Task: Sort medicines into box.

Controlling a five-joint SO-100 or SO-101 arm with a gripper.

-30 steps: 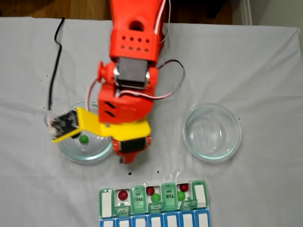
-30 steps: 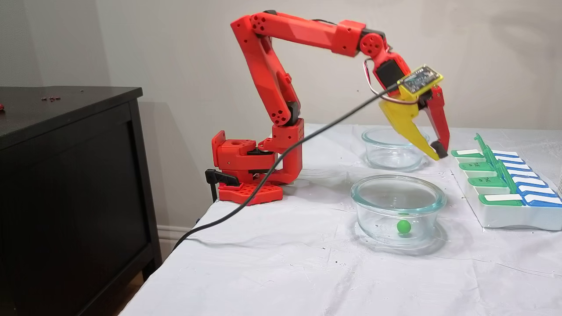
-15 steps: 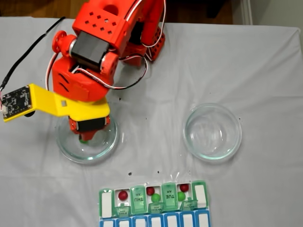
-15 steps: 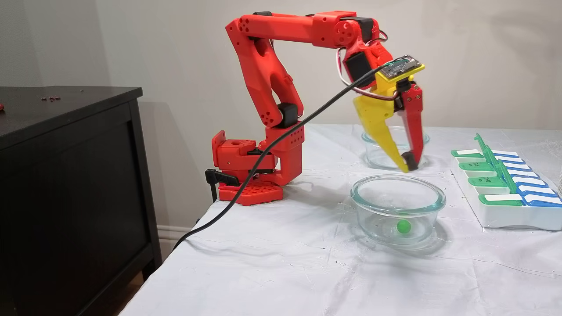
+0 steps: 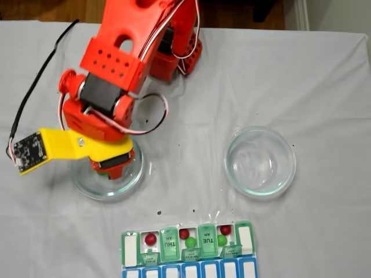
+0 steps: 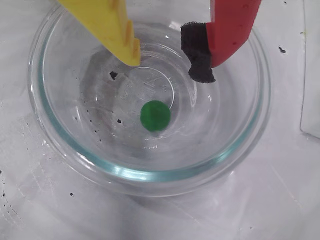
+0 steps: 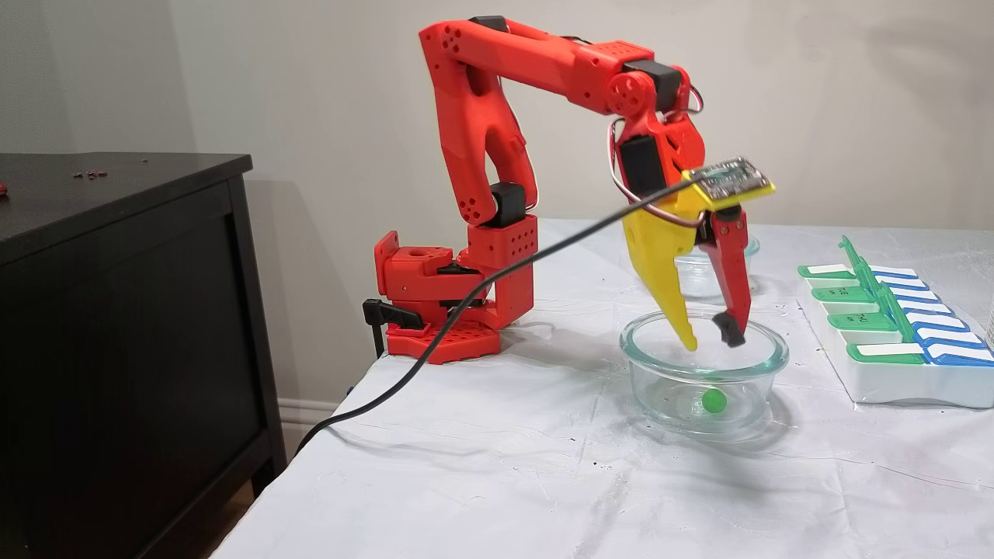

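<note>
Your gripper [image 6: 170, 65] is spread open and holding nothing just inside the glass bowl [image 6: 70, 145], and the green ball [image 6: 155, 115] sits on the bottom, below the tips near the centre of the wrist view.

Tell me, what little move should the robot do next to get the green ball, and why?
Probably lower straight down. The end effector is open and hangs just inside the glass dish, and the green ball lies on the bottom below the fingertips, untouched. It may need a small shift toward the ball first, so that the fingers straddle it before closing.
</note>
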